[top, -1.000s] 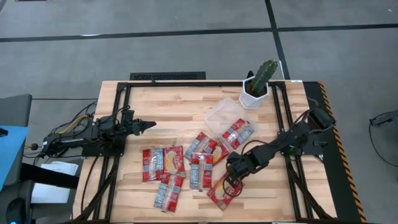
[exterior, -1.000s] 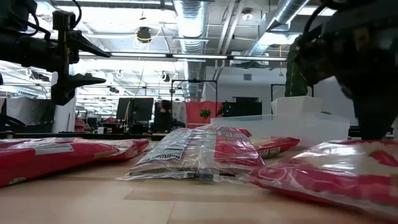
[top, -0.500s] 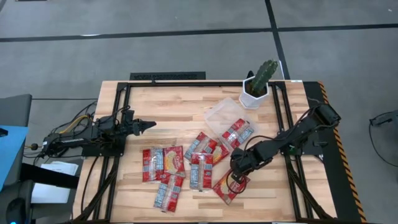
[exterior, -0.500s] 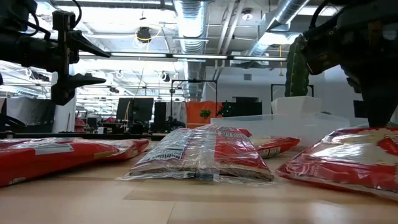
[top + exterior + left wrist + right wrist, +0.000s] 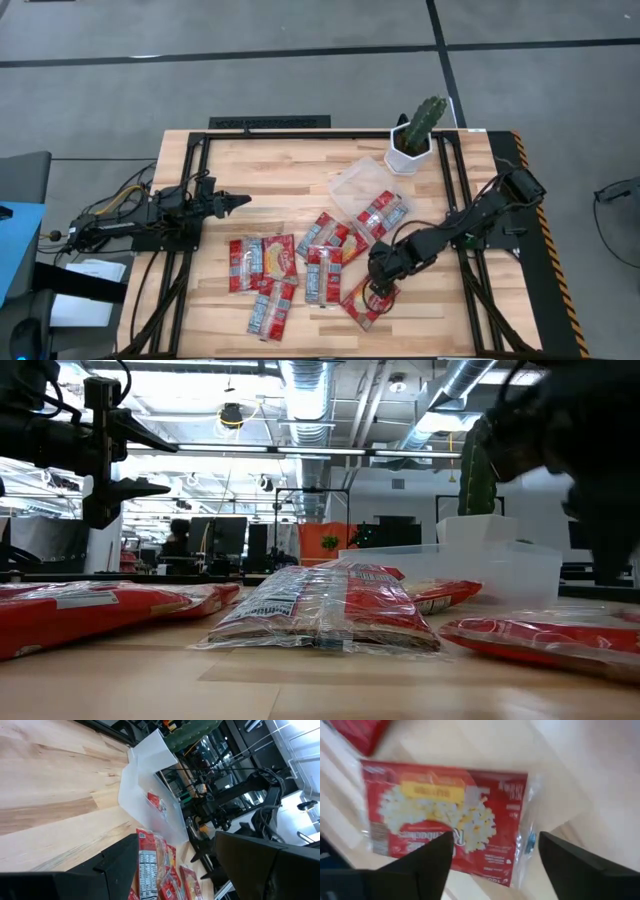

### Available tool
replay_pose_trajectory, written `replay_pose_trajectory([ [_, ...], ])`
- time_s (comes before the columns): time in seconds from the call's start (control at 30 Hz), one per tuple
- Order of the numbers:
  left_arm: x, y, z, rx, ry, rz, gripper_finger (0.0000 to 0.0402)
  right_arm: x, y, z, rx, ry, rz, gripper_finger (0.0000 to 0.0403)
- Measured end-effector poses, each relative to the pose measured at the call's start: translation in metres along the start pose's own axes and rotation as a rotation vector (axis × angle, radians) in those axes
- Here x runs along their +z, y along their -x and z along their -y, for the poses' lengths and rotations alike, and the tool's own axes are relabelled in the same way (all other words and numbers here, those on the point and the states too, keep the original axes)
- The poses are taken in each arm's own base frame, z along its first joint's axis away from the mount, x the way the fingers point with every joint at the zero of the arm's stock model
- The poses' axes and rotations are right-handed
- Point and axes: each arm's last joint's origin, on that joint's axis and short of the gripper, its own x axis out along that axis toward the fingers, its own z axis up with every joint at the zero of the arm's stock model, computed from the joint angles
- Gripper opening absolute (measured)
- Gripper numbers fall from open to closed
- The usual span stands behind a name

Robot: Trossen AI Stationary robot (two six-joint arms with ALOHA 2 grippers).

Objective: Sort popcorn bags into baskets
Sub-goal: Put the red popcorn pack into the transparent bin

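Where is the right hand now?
In the high view the right hand, fingers open, sits over the popcorn bag nearest the table's front right, apart from the clear tray.

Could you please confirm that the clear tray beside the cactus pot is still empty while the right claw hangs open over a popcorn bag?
Not quite: the clear tray already holds one popcorn bag, as the high view shows. The rest stands: the tray sits beside the cactus pot, and the right claw hangs open over a popcorn bag.

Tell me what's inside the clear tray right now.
One red popcorn bag lies in the clear tray, toward its right-arm side. The rest of the tray looks bare; anything beneath that bag is covered.
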Motion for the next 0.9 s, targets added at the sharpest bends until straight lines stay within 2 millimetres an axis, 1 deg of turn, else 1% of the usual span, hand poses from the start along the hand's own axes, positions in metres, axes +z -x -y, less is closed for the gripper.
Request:
replay_pose_trajectory([
  [0.07,0.0,0.0,0.0,0.0,0.0,0.0,0.0249,-0.004,-0.012,0.0,-0.041,-0.014,-0.02,0.0335],
  [0.17,0.0,0.0,0.0,0.0,0.0,0.0,0.0249,-0.009,-0.028,-0.001,-0.086,-0.023,-0.058,0.0342],
  [0.23,0.0,0.0,0.0,0.0,0.0,0.0,0.0249,-0.01,-0.035,-0.002,-0.097,-0.021,-0.068,0.0344],
  [0.3,0.0,0.0,0.0,0.0,0.0,0.0,0.0249,-0.01,-0.042,0.0,-0.124,-0.042,-0.091,0.0341],
  [0.37,0.0,0.0,0.0,0.0,0.002,0.0,0.0249,-0.01,-0.045,0.0,-0.139,-0.05,-0.104,0.0325],
  [0.43,0.0,0.0,0.0,0.0,0.011,0.0,0.0249,-0.01,-0.045,0.001,-0.145,-0.046,-0.106,0.0295],
  [0.5,0.0,0.0,0.0,0.0,0.018,0.0,0.0249,-0.009,-0.046,0.002,-0.148,-0.052,-0.106,0.0252],
  [0.7,0.0,0.0,0.0,0.001,0.019,0.002,0.0249,-0.007,-0.045,0.003,-0.139,-0.039,-0.12,0.0081],
  [0.77,0.0,0.0,0.0,0.002,0.019,0.004,0.0249,-0.005,-0.044,0.002,-0.126,-0.038,-0.128,0.0031],
  [0.8,0.0,0.0,0.0,0.002,0.019,0.004,0.0249,-0.005,-0.044,0.001,-0.121,-0.026,-0.135,0.0017],
  [0.83,0.0,0.0,0.0,0.002,0.019,0.004,0.0249,-0.004,-0.043,0.0,-0.121,-0.021,-0.138,0.0012],
  [0.9,0.0,0.0,0.0,0.002,0.019,0.004,0.0249,-0.003,-0.041,-0.004,-0.125,-0.019,-0.137,0.0014],
])
